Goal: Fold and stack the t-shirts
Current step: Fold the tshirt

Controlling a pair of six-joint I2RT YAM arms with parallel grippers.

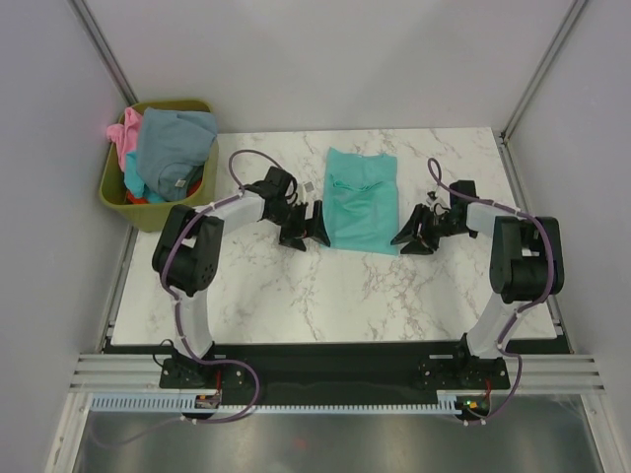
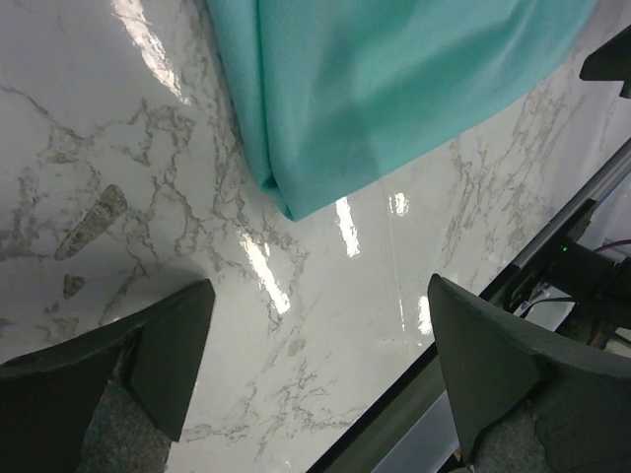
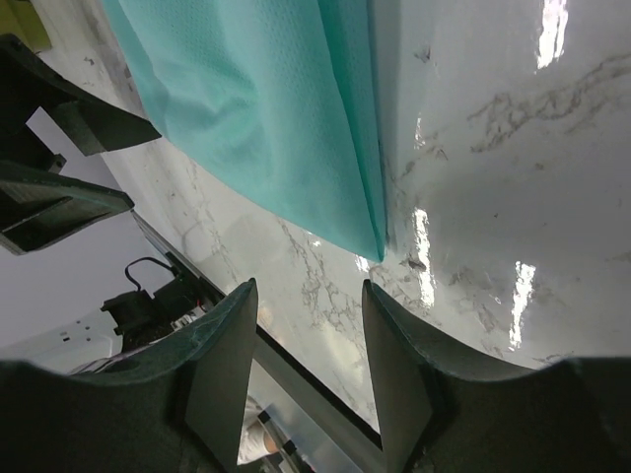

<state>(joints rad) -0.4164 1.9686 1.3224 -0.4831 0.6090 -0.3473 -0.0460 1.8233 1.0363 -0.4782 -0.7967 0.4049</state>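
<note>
The teal t-shirt (image 1: pixel 362 200) lies flat on the desk (image 1: pixel 296 296). The left pincer (image 1: pixel 306 235) gapes wide, empty, beside its near-left corner; the right pincer (image 1: pixel 412 240), partly open, holds nothing beside its near-right corner

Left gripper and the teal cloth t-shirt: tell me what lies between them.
Only bare white marble tabletop. The left wrist view shows the open left gripper short of the teal cloth t-shirt, with nothing in the gap.
</note>
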